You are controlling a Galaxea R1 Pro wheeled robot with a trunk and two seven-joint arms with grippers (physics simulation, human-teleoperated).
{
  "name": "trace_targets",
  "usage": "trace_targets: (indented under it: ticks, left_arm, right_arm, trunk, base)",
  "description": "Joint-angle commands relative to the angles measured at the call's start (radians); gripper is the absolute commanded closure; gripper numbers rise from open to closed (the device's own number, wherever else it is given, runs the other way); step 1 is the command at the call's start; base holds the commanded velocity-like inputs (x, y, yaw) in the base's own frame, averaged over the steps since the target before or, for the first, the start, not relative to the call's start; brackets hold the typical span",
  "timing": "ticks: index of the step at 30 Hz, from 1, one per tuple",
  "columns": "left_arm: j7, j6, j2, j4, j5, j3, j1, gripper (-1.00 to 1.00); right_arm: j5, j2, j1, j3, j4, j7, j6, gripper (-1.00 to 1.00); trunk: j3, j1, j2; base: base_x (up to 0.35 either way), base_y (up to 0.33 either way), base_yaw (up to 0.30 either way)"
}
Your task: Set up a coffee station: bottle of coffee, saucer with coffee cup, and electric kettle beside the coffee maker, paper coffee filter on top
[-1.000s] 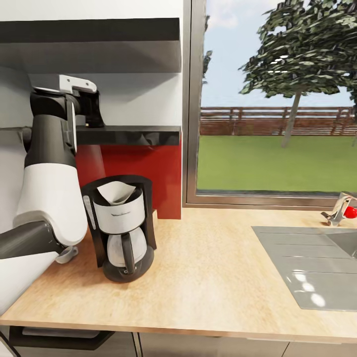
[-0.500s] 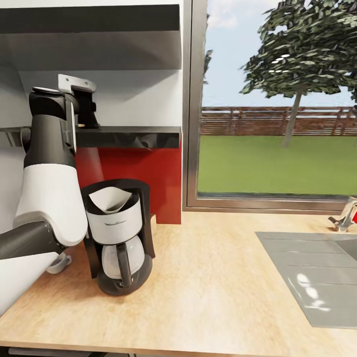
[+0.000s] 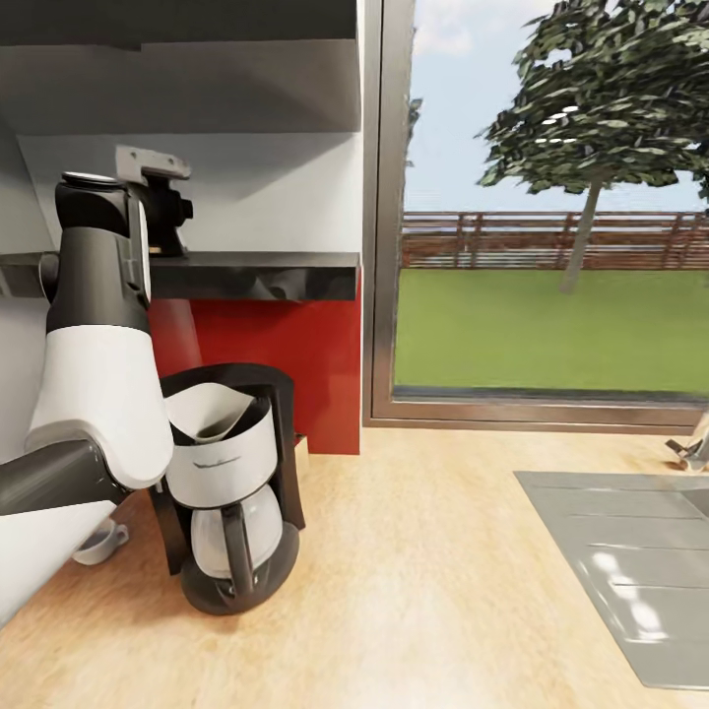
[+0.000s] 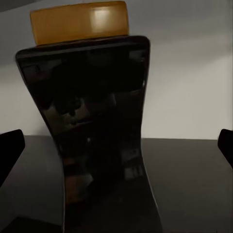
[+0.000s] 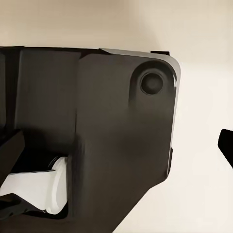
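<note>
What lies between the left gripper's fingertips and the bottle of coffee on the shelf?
Nothing: in the left wrist view the bottle of coffee stands between the open fingertips, gaps bare on both sides.

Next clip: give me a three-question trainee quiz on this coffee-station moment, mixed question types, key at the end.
1. True or false: the paper coffee filter sits on top of the coffee maker.
2. The bottle of coffee stands on: A) the kitchen countertop B) the kitchen shelf C) the sink.
3. Fill in: the left gripper has its fingers ____ either side of the bottle, not touching.

Key: 1 true; 2 B; 3 open.
</note>
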Motion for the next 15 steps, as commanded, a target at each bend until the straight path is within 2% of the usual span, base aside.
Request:
trace_targets:
  ticks: [1,8,11,15]
  left_arm:
    - [-0.01,-0.001,-0.001,-0.001,-0.01,0.003,-0.001,-1.0]
    - [-0.01,-0.005,0.0,-0.002,-0.009,0.003,-0.001,-1.0]
    - [-0.01,-0.005,0.001,-0.002,-0.008,0.003,-0.001,-1.0]
    - [-0.01,-0.006,0.002,-0.002,-0.009,0.004,-0.001,-1.0]
  right_arm:
    - [0.0,0.0,0.0,0.0,0.001,0.003,-0.003,-1.0]
    - [0.0,0.0,0.0,0.0,0.001,0.003,-0.003,-1.0]
    - [0.0,0.0,0.0,0.0,0.001,0.003,-0.003,-1.0]
    - [0.0,0.0,0.0,0.0,0.001,0.003,-0.003,-1.0]
  trunk:
    - [0.0,0.0,-0.001]
    - [0.0,0.0,-0.001]
    - [0.0,0.0,-0.001]
    - [0.0,0.0,-0.001]
  base:
    - [0.02,0.0,0.0]
    - [0.023,0.0,0.0]
    - [0.134,0.041,0.0]
    - [0.192,0.171,0.0]
